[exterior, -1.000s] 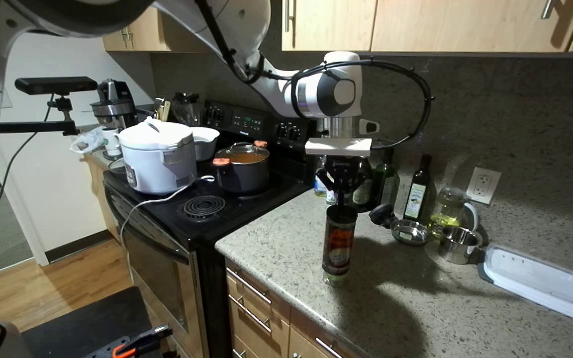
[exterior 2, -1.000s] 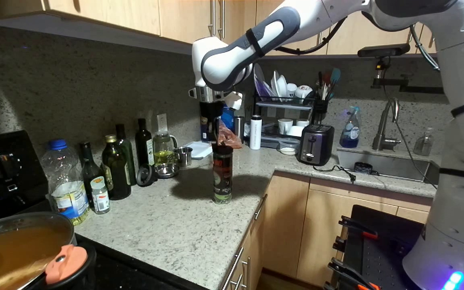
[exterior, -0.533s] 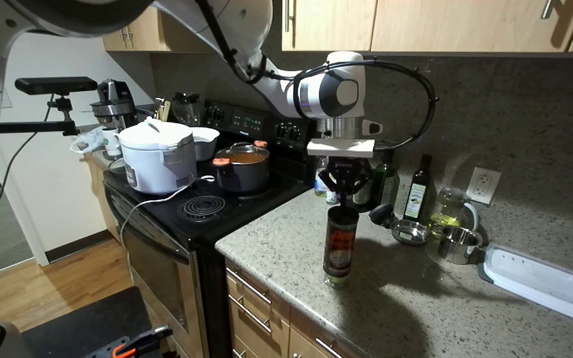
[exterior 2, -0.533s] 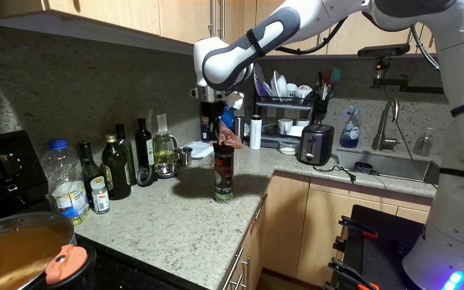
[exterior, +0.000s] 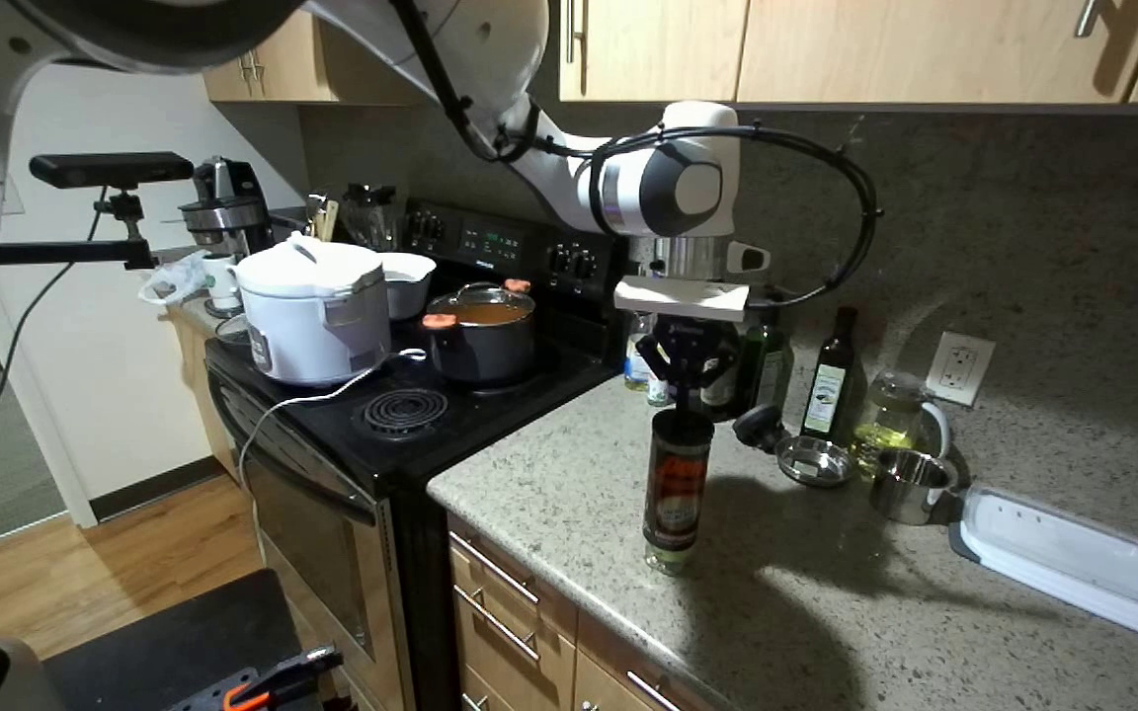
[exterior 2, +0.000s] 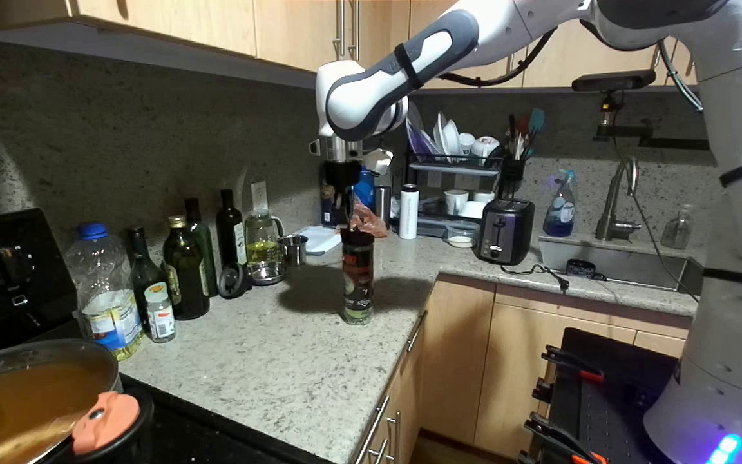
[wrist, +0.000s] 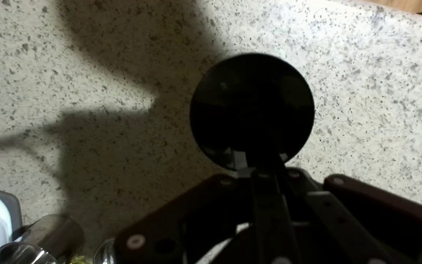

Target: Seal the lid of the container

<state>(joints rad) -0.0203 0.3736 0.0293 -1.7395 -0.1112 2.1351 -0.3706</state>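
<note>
Jar (exterior: pixel 677 492), 1: upright on the surface (exterior: pixel 549 494), mid-frame in both exterior views. Lid (wrist: pixel 251 106), 1: dark, atop it. Fingers (exterior: pixel 682 397): together, empty, at the lid (contact unclear). Method: press straight down, centred, lest the jar tip.

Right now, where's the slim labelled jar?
In both exterior views, the jar stands upright on the speckled countertop, right of the stove, just below the gripper; whether they touch is unclear.

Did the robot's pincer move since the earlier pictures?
Hardly: in both exterior views, the pincer's fingers have stayed at nearly the same place in the picture.
</note>
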